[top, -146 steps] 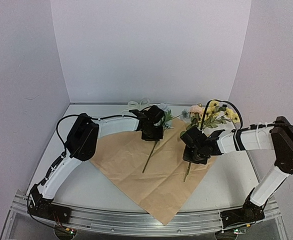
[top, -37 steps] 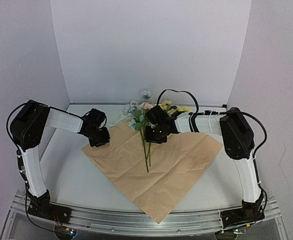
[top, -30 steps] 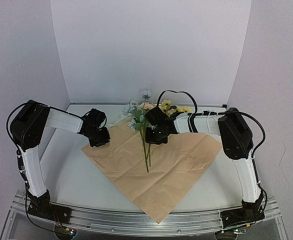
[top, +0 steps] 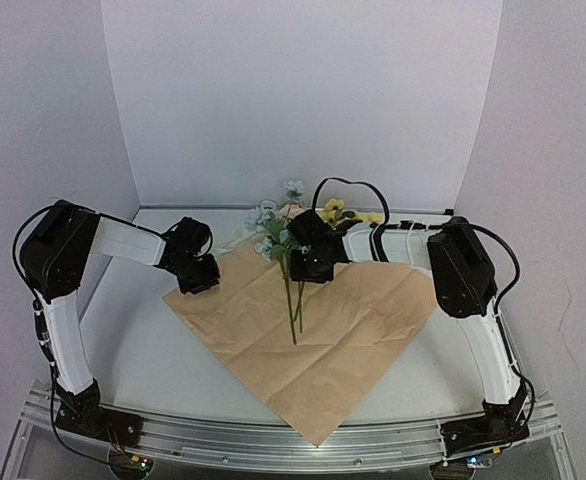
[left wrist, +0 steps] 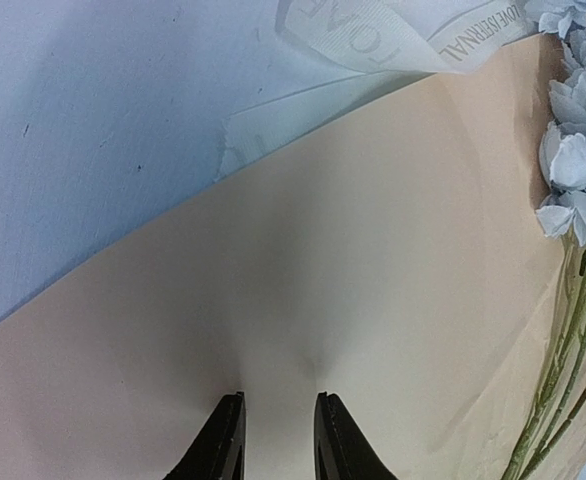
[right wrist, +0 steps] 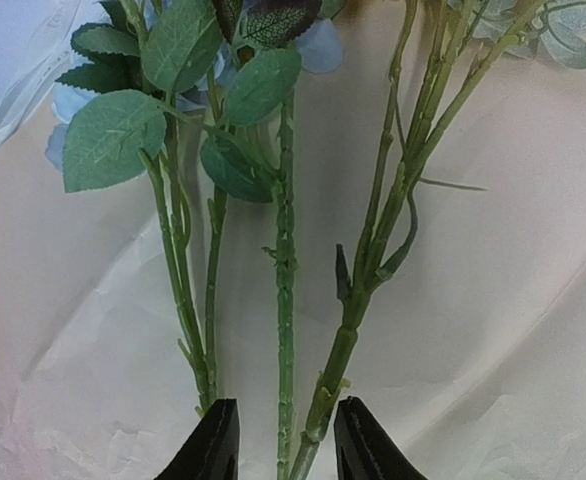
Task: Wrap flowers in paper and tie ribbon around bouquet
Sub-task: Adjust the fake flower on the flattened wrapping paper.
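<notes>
The right gripper's [right wrist: 285, 440] jaws stand apart with the green stems of the flowers [right wrist: 285, 250] lying between them on the paper [right wrist: 513, 250], while the left gripper's [left wrist: 273, 440] jaws show a narrow gap against that paper, grip unclear, ribbon [left wrist: 393, 35] well ahead.

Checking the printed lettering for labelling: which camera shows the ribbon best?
Left wrist: the ribbon lies close at the top edge, lettering readable. Top external shows only a faint pale strand beside the flowers. Right wrist shows pale folds at its left edge; unclear whether ribbon.
</notes>
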{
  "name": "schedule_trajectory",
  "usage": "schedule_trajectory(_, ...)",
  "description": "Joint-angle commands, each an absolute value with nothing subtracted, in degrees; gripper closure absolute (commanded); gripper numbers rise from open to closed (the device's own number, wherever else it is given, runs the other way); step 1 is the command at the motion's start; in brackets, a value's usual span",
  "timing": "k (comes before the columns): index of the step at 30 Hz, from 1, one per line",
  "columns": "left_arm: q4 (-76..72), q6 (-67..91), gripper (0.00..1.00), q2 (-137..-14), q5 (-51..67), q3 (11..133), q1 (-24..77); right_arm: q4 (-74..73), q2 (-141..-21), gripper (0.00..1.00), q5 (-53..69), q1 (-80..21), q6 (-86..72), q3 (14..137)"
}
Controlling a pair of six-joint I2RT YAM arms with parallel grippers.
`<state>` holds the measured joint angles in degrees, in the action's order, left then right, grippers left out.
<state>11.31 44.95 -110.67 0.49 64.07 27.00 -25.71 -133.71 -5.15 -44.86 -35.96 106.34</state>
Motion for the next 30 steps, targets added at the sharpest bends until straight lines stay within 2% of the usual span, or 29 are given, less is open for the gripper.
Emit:
schedule_trajectory(1,18.29,44.97,0.74,-113.32,1.06,62.61,26.63,-26.63,-130.52,0.66,-7.17,-44.56,-35.57,105.26)
schedule_trajectory(9,18.59,44.86,0.74,-113.73,1.24,63.23,26.63,-26.54,-131.43,0.68,-8.1,-44.0,-36.38,105.27)
schedule_trajectory(13,19.05,44.74,0.74,-113.68,1.14,63.47,26.63,-26.45,-133.13,0.79,-7.82,-43.68,-37.24,106.3)
schedule_trajectory(18,19.21,44.63,0.74,-113.83,1.1,63.52,26.63,-26.15,-132.81,0.99,-7.62,-43.68,-36.75,107.28)
schedule_trajectory(30,18.83,44.65,0.74,-114.35,1.43,63.74,26.55,-23.19,-122.48,1.0,-8.59,-43.69,-39.77,101.18)
